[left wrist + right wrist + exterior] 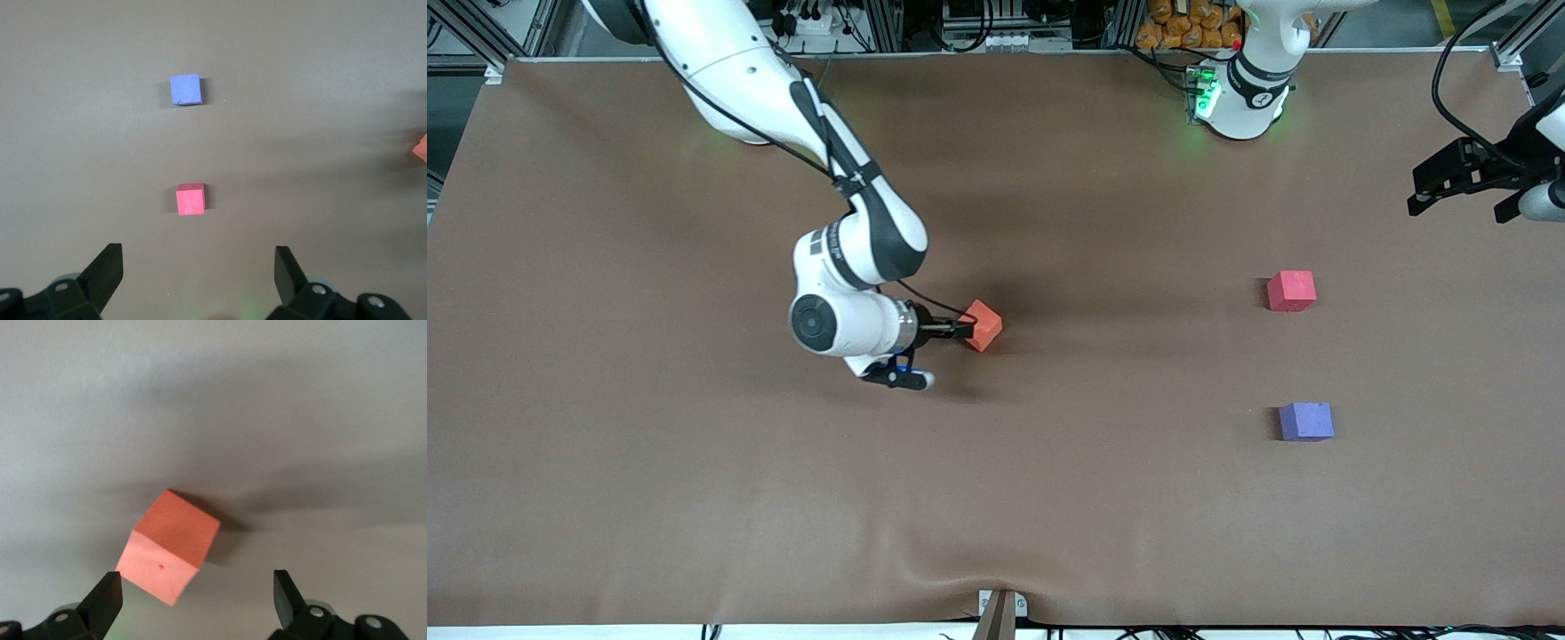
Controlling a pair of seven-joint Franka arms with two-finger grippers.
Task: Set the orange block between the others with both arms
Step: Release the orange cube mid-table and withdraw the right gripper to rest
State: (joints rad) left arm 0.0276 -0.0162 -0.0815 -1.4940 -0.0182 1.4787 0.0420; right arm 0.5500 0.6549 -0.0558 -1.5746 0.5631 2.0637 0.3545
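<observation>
The orange block (984, 324) (170, 547) lies on the brown table near its middle, turned cornerwise. My right gripper (964, 330) (197, 600) is open just short of it, with the block's near corner between the fingers but closer to one of them, and nothing gripped. The pinkish-red cube (1291, 291) (191, 199) and the purple-blue cube (1306, 421) (185, 89) sit toward the left arm's end, the purple one nearer the front camera. My left gripper (1458, 211) (199, 273) waits open above the table's edge at that end. An orange corner (420, 148) shows at the left wrist view's border.
The brown cloth (694, 462) covers the whole table, with a bare gap between the two cubes. The left arm's green-lit base (1240, 98) stands at the table's back edge. A small bracket (1000, 613) sits at the front edge.
</observation>
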